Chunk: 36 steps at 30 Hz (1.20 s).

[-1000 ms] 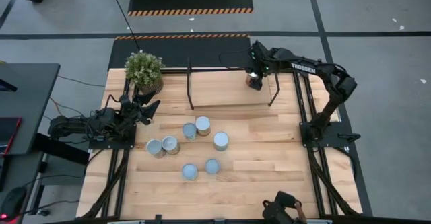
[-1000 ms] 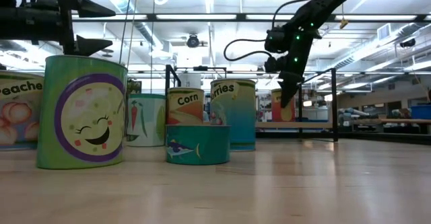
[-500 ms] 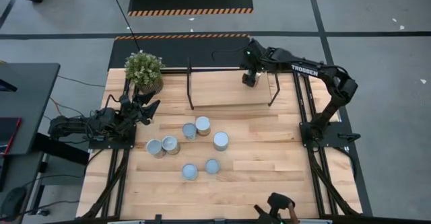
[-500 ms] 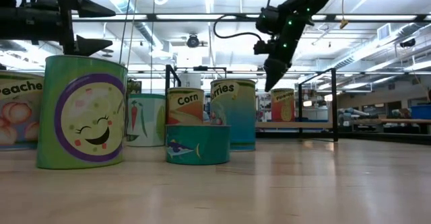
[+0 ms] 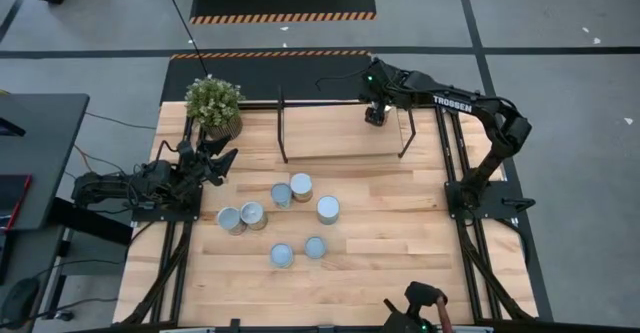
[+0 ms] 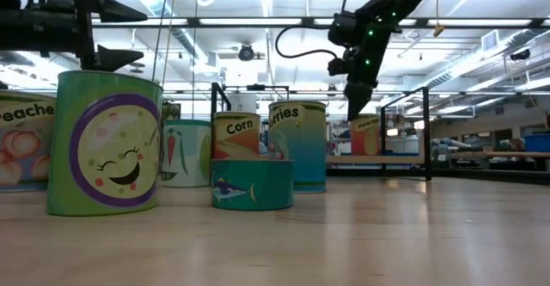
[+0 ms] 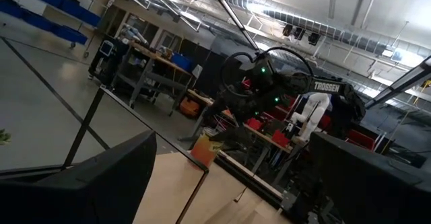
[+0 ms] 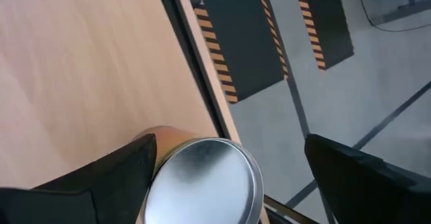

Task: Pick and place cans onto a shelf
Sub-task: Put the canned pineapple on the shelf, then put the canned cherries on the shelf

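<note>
Right end effector (image 5: 375, 114), fingers (image 8: 363, 177) spread apart, raised above a can (image 8: 202, 180) that stands free on the shelf (image 5: 340, 133) near its far right corner, beside a black post. Seven more cans (image 5: 301, 187) stand clustered on the table (image 5: 400, 233) in front of the shelf. Left end effector (image 5: 222, 160) waits over the table's left edge, fingers apart and empty, near a potted plant (image 5: 213, 103).

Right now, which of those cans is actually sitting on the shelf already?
Only the orange can standing on the shelf, under the right gripper. The other seven cans are grouped mid-table.
</note>
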Motion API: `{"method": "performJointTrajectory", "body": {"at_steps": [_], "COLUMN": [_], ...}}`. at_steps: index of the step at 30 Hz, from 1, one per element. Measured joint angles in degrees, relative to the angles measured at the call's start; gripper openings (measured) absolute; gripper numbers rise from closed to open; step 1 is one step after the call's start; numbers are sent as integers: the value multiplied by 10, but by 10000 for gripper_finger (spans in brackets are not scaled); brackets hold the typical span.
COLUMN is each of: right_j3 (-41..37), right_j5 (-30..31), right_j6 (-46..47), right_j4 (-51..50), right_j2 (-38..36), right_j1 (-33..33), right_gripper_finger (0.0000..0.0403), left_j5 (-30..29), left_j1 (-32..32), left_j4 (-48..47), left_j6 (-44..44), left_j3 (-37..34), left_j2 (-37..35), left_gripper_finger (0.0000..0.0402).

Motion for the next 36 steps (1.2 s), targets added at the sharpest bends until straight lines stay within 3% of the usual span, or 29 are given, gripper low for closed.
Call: {"method": "performJointTrajectory", "body": {"at_steps": [7, 12, 17, 20, 28, 32, 36], "right_j3": [0, 21, 27, 25, -19, -21, -21], "right_j5": [5, -4, -105, -126, -129, -124, -71], "right_j6": [-13, 2, 75, 127, 247, 273, 273], "right_j4": [4, 3, -4, 2, 114, 103, 34], "right_j2": [0, 0, 1, 5, 8, 18, 36], "right_j1": [-13, 23, 106, 168, 308, 365, 417], "right_gripper_finger": [384, 384, 384, 384, 384, 384, 383], "left_j5": [0, 0, 0, 0, 0, 0, 0], "left_j1": [0, 0, 0, 0, 0, 0, 0], "left_j4": [0, 0, 0, 0, 1, 0, 0], "left_j6": [0, 0, 27, 25, 24, 24, 24], "left_j3": [0, 0, 0, 0, 0, 0, 0], "left_j2": [0, 0, 0, 0, 0, 0, 0], "left_gripper_finger": [396, 396, 396, 396, 396, 396, 396]}}
